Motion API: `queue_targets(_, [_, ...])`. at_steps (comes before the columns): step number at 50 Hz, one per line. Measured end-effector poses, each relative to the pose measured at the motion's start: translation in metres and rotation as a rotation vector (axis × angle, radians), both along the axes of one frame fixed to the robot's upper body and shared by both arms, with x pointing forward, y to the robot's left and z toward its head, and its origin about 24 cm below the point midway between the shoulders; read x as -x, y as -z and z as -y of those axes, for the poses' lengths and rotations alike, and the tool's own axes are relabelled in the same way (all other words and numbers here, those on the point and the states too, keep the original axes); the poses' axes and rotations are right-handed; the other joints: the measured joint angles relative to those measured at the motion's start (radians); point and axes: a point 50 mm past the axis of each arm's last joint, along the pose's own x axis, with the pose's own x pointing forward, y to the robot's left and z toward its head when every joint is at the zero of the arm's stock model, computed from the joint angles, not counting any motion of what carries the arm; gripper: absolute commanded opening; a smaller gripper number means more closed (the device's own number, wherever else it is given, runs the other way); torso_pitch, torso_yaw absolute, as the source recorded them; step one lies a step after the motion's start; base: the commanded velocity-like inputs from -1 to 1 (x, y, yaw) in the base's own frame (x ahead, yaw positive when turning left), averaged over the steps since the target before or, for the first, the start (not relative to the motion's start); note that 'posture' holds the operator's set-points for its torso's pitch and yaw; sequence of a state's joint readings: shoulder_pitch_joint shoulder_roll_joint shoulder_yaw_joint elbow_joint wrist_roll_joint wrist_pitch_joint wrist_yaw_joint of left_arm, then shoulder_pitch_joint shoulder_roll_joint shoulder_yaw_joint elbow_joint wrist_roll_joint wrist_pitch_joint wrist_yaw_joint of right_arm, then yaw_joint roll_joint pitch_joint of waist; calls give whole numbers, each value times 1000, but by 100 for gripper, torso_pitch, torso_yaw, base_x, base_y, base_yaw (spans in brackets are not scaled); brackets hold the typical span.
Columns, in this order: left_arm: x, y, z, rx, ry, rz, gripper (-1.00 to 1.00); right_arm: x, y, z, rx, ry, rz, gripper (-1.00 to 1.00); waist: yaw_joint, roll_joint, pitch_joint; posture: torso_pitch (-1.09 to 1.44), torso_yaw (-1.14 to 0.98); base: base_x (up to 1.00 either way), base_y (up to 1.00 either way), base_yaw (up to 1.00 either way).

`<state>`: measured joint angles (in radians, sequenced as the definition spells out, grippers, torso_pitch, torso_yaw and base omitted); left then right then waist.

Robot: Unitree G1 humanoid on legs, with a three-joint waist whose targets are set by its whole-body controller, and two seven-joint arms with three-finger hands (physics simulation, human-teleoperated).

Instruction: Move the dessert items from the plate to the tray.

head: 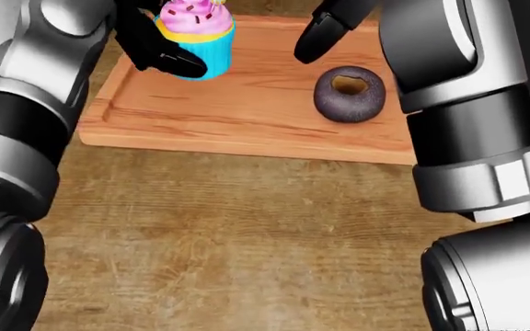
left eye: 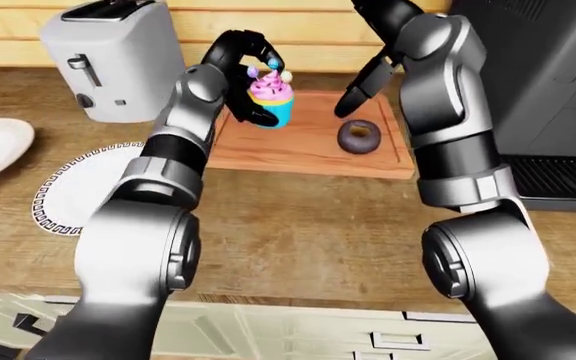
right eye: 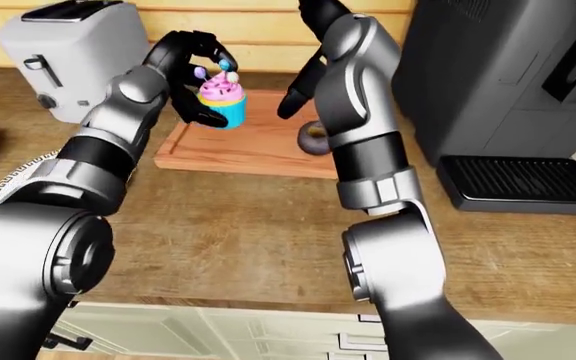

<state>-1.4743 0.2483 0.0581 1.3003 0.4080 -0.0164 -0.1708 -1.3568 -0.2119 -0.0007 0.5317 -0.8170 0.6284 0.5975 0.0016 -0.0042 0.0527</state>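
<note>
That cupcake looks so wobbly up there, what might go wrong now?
The left hand holds the cupcake above the wooden tray, not yet set down. Letting go early might tip it over. The tall lollipop toppers sit close to the fingers and could get knocked. The right hand hovers near the chocolate donut and might nudge it.

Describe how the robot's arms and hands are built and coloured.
Both arms are smooth white segments joined by black bands and rounded cylindrical joints. The left hand and right hand are matte black, with thick, blunt fingers. No cables, sleeves or markings show.
</note>
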Motion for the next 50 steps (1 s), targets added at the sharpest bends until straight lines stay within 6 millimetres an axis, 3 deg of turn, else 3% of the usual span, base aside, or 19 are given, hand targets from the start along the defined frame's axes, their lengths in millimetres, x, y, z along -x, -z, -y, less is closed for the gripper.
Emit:
queue_targets(7, [0, 15, 12, -13, -34, 24, -100, 2, -3, 1, -2, 2, 13, 100, -3, 0, -3, 0, 0, 0, 0, 0])
queue_targets(23, [0, 44, 15, -23, -111, 21, -100, 3, -1, 4, -10, 7, 18, 100, -3, -1, -3, 0, 0, 0, 0, 0])
queue_targets(32, [1, 51, 14, -27, -124, 25, -96, 4, 1, 6, -13, 11, 15, 100, -3, 0, -4, 0, 0, 0, 0, 0])
queue_targets(33, [1, 52, 14, -27, -125, 24, -86, 4, 0, 6, -13, 11, 15, 100, -3, 0, -5, 0, 0, 0, 0, 0])
queue_targets(35, [1, 54, 14, -29, -125, 19, -40, 5, 0, 6, -14, 11, 19, 100, -3, 0, -6, 0, 0, 0, 0, 0])
queue_targets(37, [1, 57, 14, -31, -126, 12, -40, 5, 0, 6, -15, 11, 22, 100, -3, 0, -6, 0, 0, 0, 0, 0])
queue_targets(38, [1, 58, 14, -32, -126, 9, -18, 5, 1, 6, -15, 11, 21, 100, -3, 0, -7, 0, 0, 0, 0, 0])
queue_targets(39, [1, 59, 14, -33, -127, 5, -11, 5, 2, 6, -16, 11, 20, 100, -2, 0, -7, 0, 0, 0, 0, 0])
queue_targets(40, [1, 59, 14, -34, -128, 3, 26, 4, 2, 6, -16, 10, 19, 100, -2, 0, -7, 0, 0, 0, 0, 0])
queue_targets(41, [1, 60, 14, -35, -127, 1, 33, 4, 3, 6, -16, 10, 16, 100, -2, 0, -6, 0, 0, 0, 0, 0])
queue_targets(43, [1, 60, 14, -34, -126, 1, 91, 4, 4, 6, -18, 10, 13, 100, -2, 0, -6, 0, 0, 0, 0, 0])
queue_targets(44, [1, 60, 14, -31, -126, 4, 100, 4, 4, 6, -18, 10, 11, 100, -2, 0, -6, 0, 0, 0, 0, 0])
queue_targets(50, [1, 51, 14, -30, -124, 37, 100, 5, 3, 7, -19, 12, 10, 100, -2, 1, -10, 0, 0, 0, 0, 0])
